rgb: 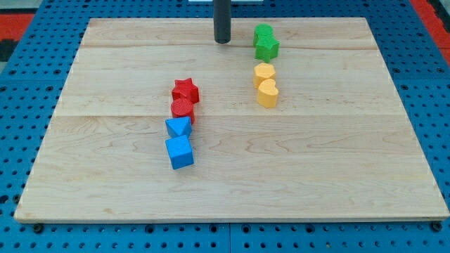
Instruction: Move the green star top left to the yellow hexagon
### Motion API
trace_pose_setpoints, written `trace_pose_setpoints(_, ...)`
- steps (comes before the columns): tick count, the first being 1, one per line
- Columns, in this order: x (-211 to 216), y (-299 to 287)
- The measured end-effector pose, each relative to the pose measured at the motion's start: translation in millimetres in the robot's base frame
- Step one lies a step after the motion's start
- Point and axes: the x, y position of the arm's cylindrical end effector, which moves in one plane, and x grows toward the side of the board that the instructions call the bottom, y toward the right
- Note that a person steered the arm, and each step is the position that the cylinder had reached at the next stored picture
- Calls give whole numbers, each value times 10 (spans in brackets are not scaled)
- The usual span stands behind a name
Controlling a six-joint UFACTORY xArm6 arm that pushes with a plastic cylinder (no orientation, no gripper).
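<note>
- My tip (222,41), the blunt end of a bare rod with nothing to open, close or grasp, rests on the far part of the board, just left of the green pair and touching no block.
- The green star (267,48) sits at the far right-centre, pressed against a second green block (263,32) just behind it; the yellow hexagon (264,72) lies just nearer, with a yellow heart (268,93) touching its near side.
- Risk, as judged: the star is already close to the hexagon, so a push from the far side could drive it into the hexagon and shunt both yellow blocks out of place.
- Risk, as judged: a sweep from the left may catch the second green block as well and drag it along.
- Well apart, at centre-left, a red star (185,90), a red cylinder (182,109), a blue triangle (178,127) and a blue cube (179,152) run in a line.
- The pale wooden board (337,176) lies on a blue perforated table (436,105).
</note>
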Motion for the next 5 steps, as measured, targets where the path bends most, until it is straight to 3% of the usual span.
trace_pose_setpoints(2,-570,0)
trace_pose_setpoints(4,-562,108)
trace_pose_setpoints(5,-570,587)
